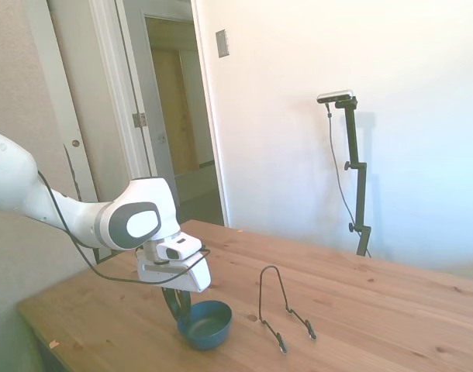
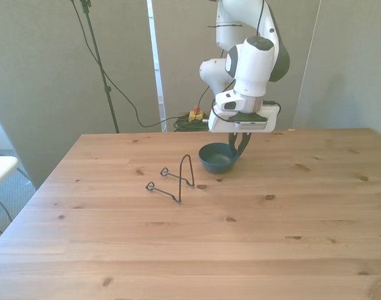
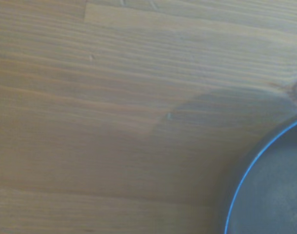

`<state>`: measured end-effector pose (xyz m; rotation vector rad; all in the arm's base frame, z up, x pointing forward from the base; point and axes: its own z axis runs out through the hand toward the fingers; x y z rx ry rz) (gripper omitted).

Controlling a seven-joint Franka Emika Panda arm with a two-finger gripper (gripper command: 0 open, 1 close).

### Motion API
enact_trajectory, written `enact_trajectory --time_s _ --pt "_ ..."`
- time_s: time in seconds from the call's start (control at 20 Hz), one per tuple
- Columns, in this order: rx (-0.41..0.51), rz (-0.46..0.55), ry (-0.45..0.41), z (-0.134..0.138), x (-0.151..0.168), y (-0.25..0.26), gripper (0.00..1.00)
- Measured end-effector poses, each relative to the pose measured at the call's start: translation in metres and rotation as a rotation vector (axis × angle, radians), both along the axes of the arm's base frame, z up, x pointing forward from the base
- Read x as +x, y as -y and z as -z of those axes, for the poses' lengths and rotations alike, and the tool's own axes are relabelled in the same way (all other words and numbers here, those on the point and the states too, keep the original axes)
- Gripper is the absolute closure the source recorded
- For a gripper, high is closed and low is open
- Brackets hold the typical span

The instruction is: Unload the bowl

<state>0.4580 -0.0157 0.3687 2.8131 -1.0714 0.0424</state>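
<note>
The dark teal-blue bowl [image 1: 208, 324] [image 2: 215, 158] rests upright on the wooden table, near the table's far edge in the front view. My gripper [image 1: 179, 306] [image 2: 239, 149] comes down onto the bowl's rim on the side nearest the arm, and its dark fingers pinch that rim. The wrist view shows only an arc of the bowl [image 3: 275, 195] over bare wood.
A thin black wire stand [image 1: 283, 310] [image 2: 176, 178] stands empty on the table beside the bowl, a short gap away toward the front view's left. The table's edge [image 1: 43, 329] lies close behind the gripper in the side view.
</note>
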Motion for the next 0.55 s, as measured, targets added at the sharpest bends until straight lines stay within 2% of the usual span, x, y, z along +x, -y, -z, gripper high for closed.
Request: enact_trajectory --time_s 0.2,0.55 --pt "-0.027 0.095 0.013 -0.011 -0.004 -0.006 0.00" --pt "-0.086 0.235 0.092 -0.046 -0.031 -0.024 0.00"
